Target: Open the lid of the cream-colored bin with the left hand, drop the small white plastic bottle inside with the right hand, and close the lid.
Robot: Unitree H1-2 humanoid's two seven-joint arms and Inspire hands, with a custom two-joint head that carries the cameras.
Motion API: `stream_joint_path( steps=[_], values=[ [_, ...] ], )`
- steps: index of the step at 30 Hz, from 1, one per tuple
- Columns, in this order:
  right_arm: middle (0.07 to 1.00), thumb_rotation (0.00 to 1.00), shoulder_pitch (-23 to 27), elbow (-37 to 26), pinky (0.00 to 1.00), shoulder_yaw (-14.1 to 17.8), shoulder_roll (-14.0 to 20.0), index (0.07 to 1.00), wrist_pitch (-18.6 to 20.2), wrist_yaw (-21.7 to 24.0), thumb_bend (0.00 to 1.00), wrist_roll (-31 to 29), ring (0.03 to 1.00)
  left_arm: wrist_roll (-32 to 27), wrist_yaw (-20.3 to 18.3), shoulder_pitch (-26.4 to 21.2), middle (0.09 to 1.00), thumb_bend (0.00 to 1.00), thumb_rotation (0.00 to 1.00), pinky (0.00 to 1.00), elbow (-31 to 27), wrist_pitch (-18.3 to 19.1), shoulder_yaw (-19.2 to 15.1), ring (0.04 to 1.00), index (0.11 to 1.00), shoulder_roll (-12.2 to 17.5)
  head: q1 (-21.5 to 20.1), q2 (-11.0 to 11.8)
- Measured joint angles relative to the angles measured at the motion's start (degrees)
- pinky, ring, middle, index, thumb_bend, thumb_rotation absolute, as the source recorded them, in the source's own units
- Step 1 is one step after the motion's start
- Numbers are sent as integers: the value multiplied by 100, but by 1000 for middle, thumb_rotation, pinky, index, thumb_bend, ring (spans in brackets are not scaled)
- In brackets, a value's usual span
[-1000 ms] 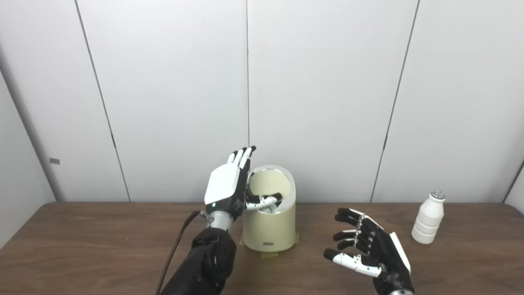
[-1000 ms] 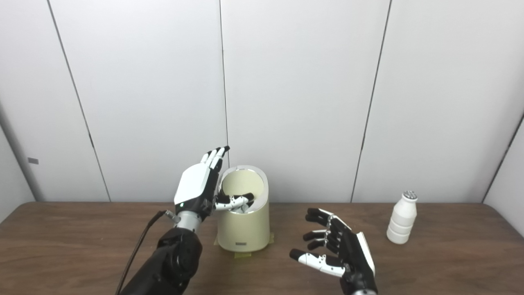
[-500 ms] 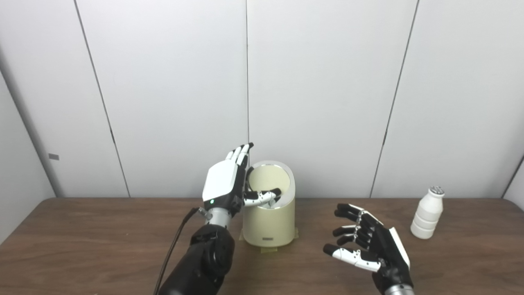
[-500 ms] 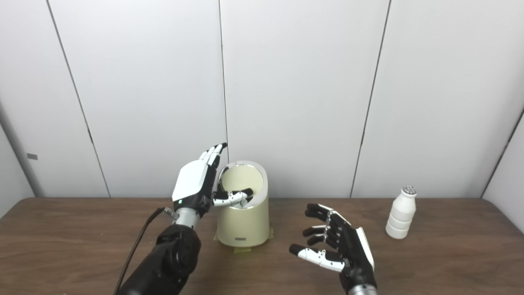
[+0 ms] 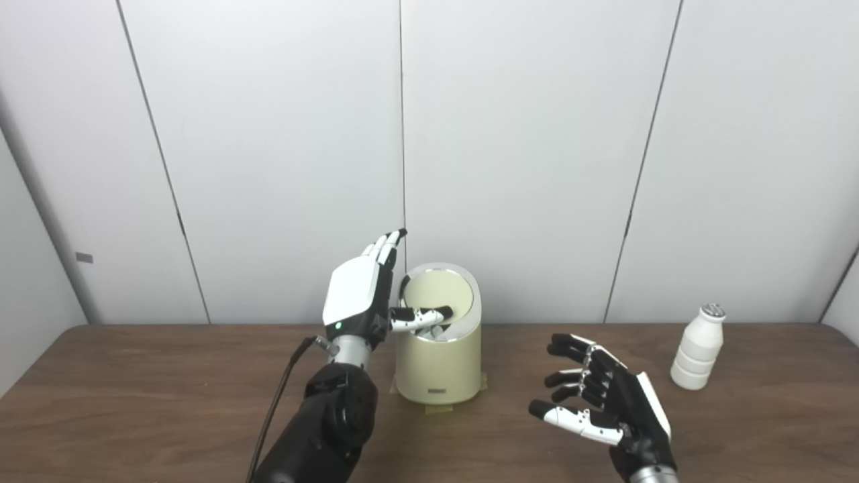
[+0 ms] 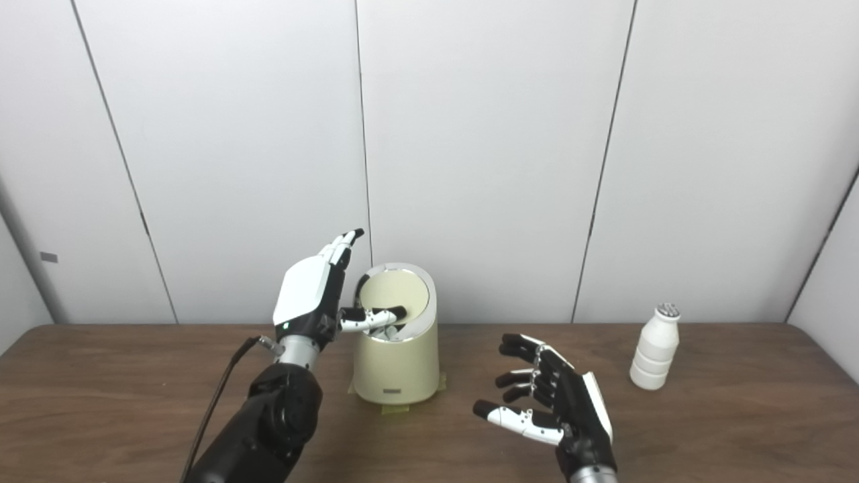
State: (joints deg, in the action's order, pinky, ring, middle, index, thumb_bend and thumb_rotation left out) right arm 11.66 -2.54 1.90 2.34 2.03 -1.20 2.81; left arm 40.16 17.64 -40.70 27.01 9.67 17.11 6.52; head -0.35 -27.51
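Note:
The cream-colored bin (image 5: 437, 369) stands at the middle of the brown table (image 5: 134, 402), its round slanted lid (image 5: 443, 290) ringed in chrome and facing me. My left hand (image 5: 354, 298) is upright against the bin's left side, fingers straight and close together, thumb lying across the lower part of the lid. It holds nothing. My right hand (image 5: 607, 402) hovers open to the right of the bin and nearer me, fingers curled and spread, empty. The small white plastic bottle (image 5: 698, 349) stands upright far to the right, well apart from both hands.
A white panelled wall (image 5: 537, 168) runs close behind the bin and bottle. A black cable (image 5: 282, 389) hangs from my left wrist down to the picture's bottom edge. Tape patches (image 5: 436, 407) show under the bin's base.
My left hand has drawn a little to the left along the bin, its thumb sliding back across the lid. The right hand and bottle have held still; the camera has shifted slightly.

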Motion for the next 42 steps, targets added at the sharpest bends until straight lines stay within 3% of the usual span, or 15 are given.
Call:
stream_joint_path(
  steps=[15, 26, 42],
  values=[
    [727, 95, 0, 1, 433, -3, -2, 721, -2, 0, 741, 7, 541, -2, -7, -13, 937, 742, 0, 735, 98, -91, 16, 944, 941, 79, 9, -9],
    [723, 78, 9, -13, 434, -59, -55, 721, -2, -20, 751, 34, 539, 804, 21, -663, 932, 751, 0, 750, 777, -107, 923, 931, 922, 508, -35, -44],
    [724, 69, 10, -100, 436, -49, -30, 721, 9, -63, 737, 6, 540, 827, -66, -665, 931, 750, 0, 766, 739, 53, 1031, 940, 935, 506, -9, -44]
  ],
)
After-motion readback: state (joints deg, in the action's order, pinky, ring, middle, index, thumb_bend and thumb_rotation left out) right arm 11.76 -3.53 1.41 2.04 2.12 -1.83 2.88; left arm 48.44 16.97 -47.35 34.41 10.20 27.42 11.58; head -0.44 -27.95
